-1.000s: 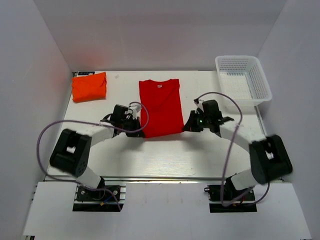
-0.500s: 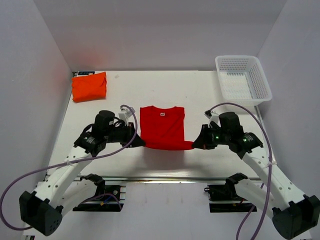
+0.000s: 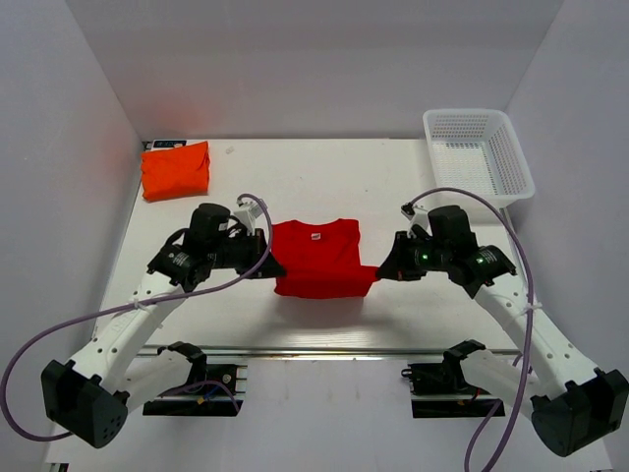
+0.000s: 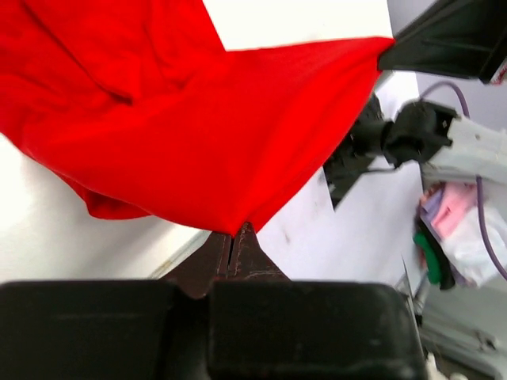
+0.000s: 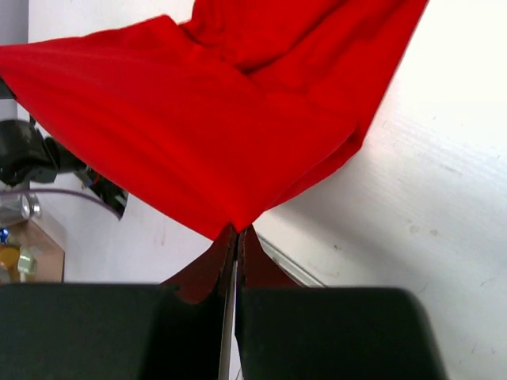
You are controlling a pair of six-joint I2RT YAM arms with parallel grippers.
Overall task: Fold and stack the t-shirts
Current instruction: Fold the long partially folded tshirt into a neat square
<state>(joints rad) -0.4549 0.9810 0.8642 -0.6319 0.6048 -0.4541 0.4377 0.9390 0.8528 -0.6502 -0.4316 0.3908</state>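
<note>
The red t-shirt (image 3: 316, 258) hangs stretched between my two grippers above the middle of the table, collar end away from the bases. My left gripper (image 3: 270, 267) is shut on its left lower corner, and the red cloth (image 4: 198, 134) fans out from the pinched fingertips. On the other side my right gripper (image 3: 379, 272) is shut on the right lower corner, where red fabric (image 5: 238, 119) spreads from its closed tips. The orange t-shirt (image 3: 176, 170) lies folded at the table's back left corner.
A white mesh basket (image 3: 479, 157) stands at the back right of the table (image 3: 324, 315). White walls enclose the table on three sides. Purple cables loop off both arms.
Both grippers have pulled the red t-shirt's lower corners toward the near edge and lifted them. The shirt went from lying long on the table to hanging shorter between the grippers.
</note>
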